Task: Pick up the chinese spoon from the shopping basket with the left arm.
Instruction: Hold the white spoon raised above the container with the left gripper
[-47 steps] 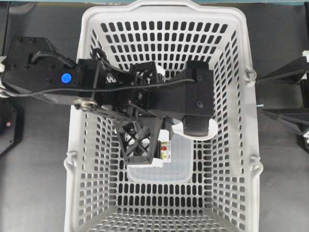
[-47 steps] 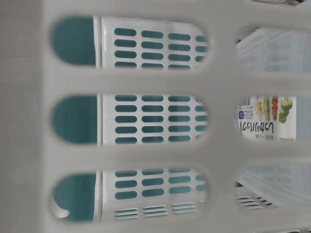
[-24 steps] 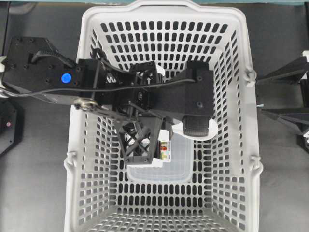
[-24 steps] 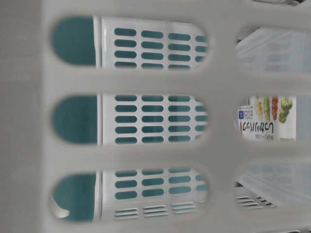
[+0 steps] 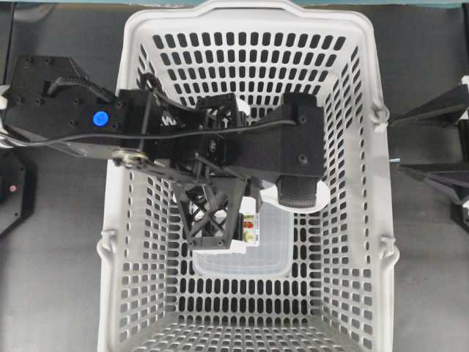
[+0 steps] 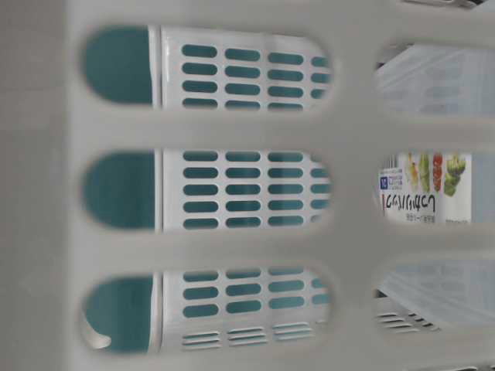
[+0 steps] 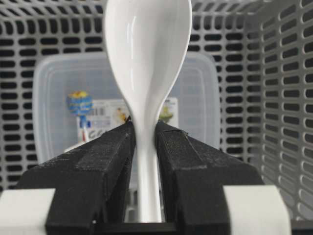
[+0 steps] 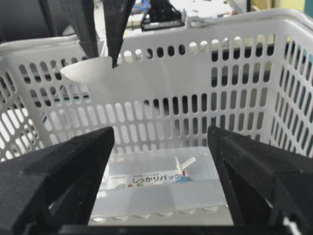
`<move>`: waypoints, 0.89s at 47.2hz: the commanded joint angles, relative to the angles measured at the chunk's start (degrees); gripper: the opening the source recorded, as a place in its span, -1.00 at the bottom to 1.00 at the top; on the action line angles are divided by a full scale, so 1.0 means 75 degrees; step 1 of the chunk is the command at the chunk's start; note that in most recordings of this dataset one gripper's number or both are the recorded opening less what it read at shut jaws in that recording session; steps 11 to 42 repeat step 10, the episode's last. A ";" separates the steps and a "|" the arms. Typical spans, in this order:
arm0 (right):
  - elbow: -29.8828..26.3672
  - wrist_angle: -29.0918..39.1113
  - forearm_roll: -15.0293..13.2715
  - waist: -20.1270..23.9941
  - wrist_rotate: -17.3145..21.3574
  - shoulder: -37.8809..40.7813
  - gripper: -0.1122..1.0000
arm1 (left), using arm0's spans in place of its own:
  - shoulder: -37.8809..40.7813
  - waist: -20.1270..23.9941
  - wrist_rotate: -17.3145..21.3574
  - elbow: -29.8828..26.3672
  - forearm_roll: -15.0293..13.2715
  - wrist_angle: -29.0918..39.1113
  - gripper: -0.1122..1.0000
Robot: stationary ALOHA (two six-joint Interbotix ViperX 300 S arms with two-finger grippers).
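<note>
The chinese spoon (image 7: pixel 146 54) is glossy white, and my left gripper (image 7: pixel 145 128) is shut on its narrow handle with the deep bowl sticking out past the fingertips. In the right wrist view the spoon (image 8: pixel 88 70) hangs in the air from the left gripper's dark fingers (image 8: pixel 117 29), high above the floor of the shopping basket (image 8: pixel 195 107). From overhead the left arm (image 5: pixel 100 118) reaches over the basket rim (image 5: pixel 249 11) and hides part of the spoon. My right gripper (image 8: pixel 161 132) is open and empty, outside the basket's right wall (image 5: pixel 390 145).
A clear lidded food box (image 7: pixel 54 98) with a printed label lies on the basket floor below the spoon, also visible from overhead (image 5: pixel 267 253). A blue-topped lollipop (image 7: pixel 79 104) lies on its lid. The table-level view looks through the slotted basket wall (image 6: pixel 46 193).
</note>
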 commanded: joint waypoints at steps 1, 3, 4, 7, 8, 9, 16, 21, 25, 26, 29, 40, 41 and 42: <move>-0.0082 -0.0035 0.0023 -0.0012 0.0012 -0.0012 0.54 | -0.0141 0.0000 -0.0012 -0.0059 0.0023 -0.0023 -0.55; -0.0082 -0.0035 0.0012 0.0000 0.0012 -0.0035 0.54 | -0.0141 0.0000 -0.0012 -0.0059 0.0023 -0.0023 -0.55; -0.0082 -0.0035 0.0012 0.0000 0.0012 -0.0047 0.54 | -0.0141 0.0012 -0.0012 -0.0059 0.0023 -0.0035 -0.55; -0.0094 -0.0035 0.0012 0.0000 0.0012 -0.0059 0.54 | -0.0141 0.0000 0.0000 -0.0059 0.0023 -0.0035 -0.55; -0.0082 -0.0035 0.0023 0.0000 0.0012 -0.0070 0.54 | -0.0141 0.0000 0.0000 -0.0059 0.0023 -0.0035 -0.55; -0.0082 -0.0035 0.0023 0.0000 0.0012 -0.0070 0.54 | -0.0141 0.0000 0.0012 -0.0059 0.0023 -0.0023 -0.55; -0.0094 -0.0035 0.0023 0.0000 0.0012 -0.0070 0.54 | -0.0141 0.0000 0.0012 -0.0059 0.0023 -0.0023 -0.55; -0.0094 -0.0035 0.0023 0.0000 0.0012 -0.0070 0.54 | -0.0141 0.0000 0.0012 -0.0059 0.0023 -0.0023 -0.55; -0.0094 -0.0035 0.0023 0.0000 0.0012 -0.0070 0.54 | -0.0141 0.0000 0.0012 -0.0059 0.0023 -0.0023 -0.55; -0.0094 -0.0035 0.0023 0.0000 0.0012 -0.0070 0.54 | -0.0141 0.0000 0.0012 -0.0059 0.0023 -0.0023 -0.55; -0.0094 -0.0035 0.0023 0.0000 0.0012 -0.0070 0.54 | -0.0141 0.0000 0.0012 -0.0059 0.0023 -0.0023 -0.55; -0.0094 -0.0035 0.0023 0.0000 0.0012 -0.0070 0.54 | -0.0141 0.0000 0.0012 -0.0059 0.0023 -0.0023 -0.55; -0.0094 -0.0035 0.0023 0.0000 0.0012 -0.0070 0.54 | -0.0141 0.0000 0.0012 -0.0059 0.0023 -0.0023 -0.55; -0.0094 -0.0035 0.0023 0.0000 0.0012 -0.0070 0.54 | -0.0141 0.0000 0.0012 -0.0059 0.0023 -0.0023 -0.55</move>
